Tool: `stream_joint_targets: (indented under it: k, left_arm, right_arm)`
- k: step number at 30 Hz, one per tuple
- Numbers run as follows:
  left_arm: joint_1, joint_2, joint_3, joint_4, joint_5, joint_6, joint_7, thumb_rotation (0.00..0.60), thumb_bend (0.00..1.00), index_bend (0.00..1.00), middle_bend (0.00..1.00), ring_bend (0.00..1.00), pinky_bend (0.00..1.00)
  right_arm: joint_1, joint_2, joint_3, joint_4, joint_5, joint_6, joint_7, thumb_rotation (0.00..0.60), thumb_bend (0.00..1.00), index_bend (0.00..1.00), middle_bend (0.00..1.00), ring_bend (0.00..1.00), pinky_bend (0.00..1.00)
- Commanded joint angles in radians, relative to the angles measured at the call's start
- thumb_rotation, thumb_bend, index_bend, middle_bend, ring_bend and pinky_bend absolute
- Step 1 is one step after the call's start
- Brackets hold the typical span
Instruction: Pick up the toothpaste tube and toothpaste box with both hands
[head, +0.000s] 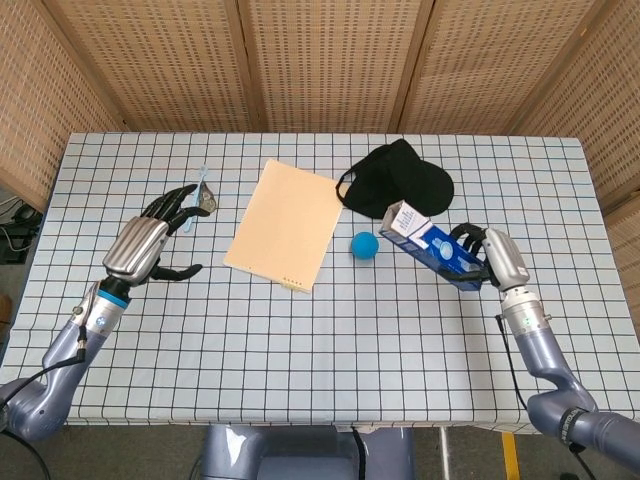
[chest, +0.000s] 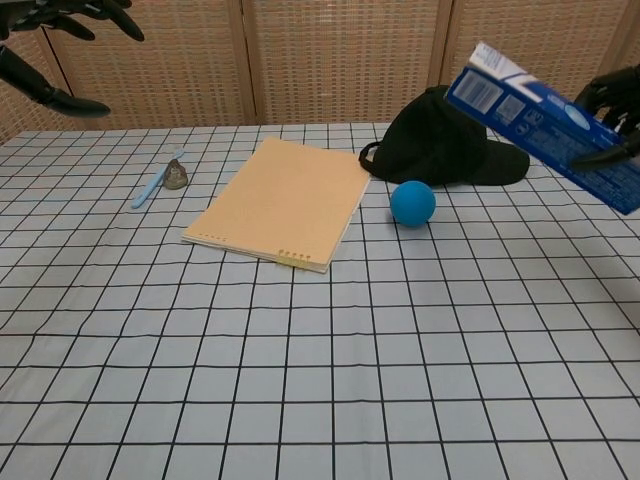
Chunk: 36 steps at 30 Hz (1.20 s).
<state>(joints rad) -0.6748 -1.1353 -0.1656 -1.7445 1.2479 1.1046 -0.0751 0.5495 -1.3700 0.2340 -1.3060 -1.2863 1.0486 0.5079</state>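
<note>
My right hand grips the lower end of the blue toothpaste box and holds it above the table at the right. The box lies tilted, its white-and-blue top end pointing up and left. In the chest view the box slants across the upper right, with my right hand at its far end. No toothpaste tube shows in either view. My left hand hovers at the table's left with its fingers spread and holds nothing; the chest view catches its dark fingers at the top left corner.
A tan notebook lies mid-table. Behind the box sits a black cap, and a blue ball rests between notebook and box. A light-blue toothbrush and a small metal piece lie near the left hand.
</note>
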Motion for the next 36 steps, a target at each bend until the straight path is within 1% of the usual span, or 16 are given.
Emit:
stream_joint_targets:
  k: [1,7,10,13,14,16,18,19,20,21,22,25,29,31,36]
  left_arm:
    - [0.024,-0.015,0.023,0.022,0.029,0.016,-0.013,0.6,0.21,0.24,0.01,0.0,0.08]
    - [0.068,-0.033,0.054,0.06,0.086,0.05,-0.048,0.6,0.21,0.25,0.01,0.0,0.08]
    - [0.085,-0.038,0.065,0.078,0.107,0.062,-0.065,0.6,0.21,0.25,0.01,0.0,0.08]
    - [0.111,-0.043,0.083,0.103,0.131,0.08,-0.087,0.6,0.21,0.25,0.01,0.0,0.08]
    - [0.118,-0.045,0.087,0.108,0.139,0.088,-0.091,0.6,0.21,0.25,0.01,0.0,0.08]
    - [0.133,-0.049,0.095,0.124,0.16,0.106,-0.103,0.6,0.21,0.25,0.01,0.0,0.08]
    - [0.15,-0.05,0.1,0.132,0.17,0.127,-0.092,0.6,0.21,0.24,0.01,0.0,0.07]
    - [0.157,-0.052,0.1,0.135,0.172,0.137,-0.082,0.6,0.21,0.24,0.01,0.0,0.07]
    - [0.162,-0.052,0.1,0.136,0.174,0.145,-0.074,0.6,0.21,0.23,0.01,0.0,0.06]
    - [0.169,-0.054,0.101,0.138,0.178,0.158,-0.063,0.6,0.21,0.23,0.01,0.0,0.05]
    - [0.177,-0.055,0.101,0.138,0.182,0.17,-0.051,0.6,0.21,0.23,0.01,0.0,0.04]
    - [0.211,-0.055,0.108,0.136,0.193,0.217,-0.021,0.6,0.21,0.22,0.0,0.0,0.04]
    - [0.256,-0.064,0.124,0.139,0.211,0.275,0.031,0.6,0.21,0.2,0.0,0.0,0.03]
    - [0.296,-0.073,0.144,0.145,0.225,0.32,0.091,0.6,0.21,0.18,0.0,0.0,0.0]
    - [0.363,-0.1,0.177,0.164,0.234,0.379,0.177,0.6,0.21,0.11,0.0,0.0,0.0]
  right_arm:
    - [-0.025,-0.052,-0.054,0.013,0.073,-0.01,-0.216,0.6,0.16,0.69,0.56,0.61,0.63]
    - [-0.042,-0.085,-0.078,-0.001,0.083,-0.005,-0.298,0.6,0.16,0.69,0.55,0.61,0.63]
    - [-0.047,-0.105,-0.086,0.002,0.08,0.002,-0.334,0.6,0.16,0.68,0.54,0.6,0.63]
    - [-0.045,-0.136,-0.097,-0.004,0.067,0.004,-0.37,0.6,0.16,0.63,0.48,0.56,0.63]
    - [-0.044,-0.144,-0.099,-0.005,0.062,0.007,-0.38,0.6,0.16,0.59,0.44,0.52,0.6]
    - [-0.043,-0.161,-0.102,-0.008,0.055,0.012,-0.406,0.6,0.15,0.48,0.32,0.38,0.47]
    - [-0.04,-0.162,-0.11,-0.024,0.053,0.001,-0.436,0.6,0.14,0.26,0.1,0.11,0.15]
    - [-0.039,-0.161,-0.109,-0.028,0.058,0.002,-0.462,0.6,0.14,0.17,0.04,0.04,0.07]
    - [-0.039,-0.162,-0.108,-0.032,0.061,0.005,-0.48,0.6,0.14,0.07,0.0,0.0,0.0]
    - [-0.039,-0.163,-0.104,-0.038,0.065,0.015,-0.506,0.6,0.14,0.02,0.0,0.0,0.0]
    - [-0.041,-0.165,-0.101,-0.045,0.066,0.028,-0.532,0.6,0.13,0.0,0.0,0.0,0.0]
    - [-0.057,-0.153,-0.101,-0.067,0.063,0.085,-0.622,0.6,0.13,0.0,0.0,0.0,0.0]
    - [-0.093,-0.11,-0.117,-0.112,0.051,0.134,-0.666,0.6,0.13,0.0,0.0,0.0,0.0]
    - [-0.126,-0.073,-0.141,-0.133,0.023,0.179,-0.685,0.6,0.13,0.0,0.0,0.0,0.0]
    - [-0.192,-0.019,-0.194,-0.15,-0.052,0.269,-0.695,0.6,0.13,0.0,0.0,0.0,0.0]
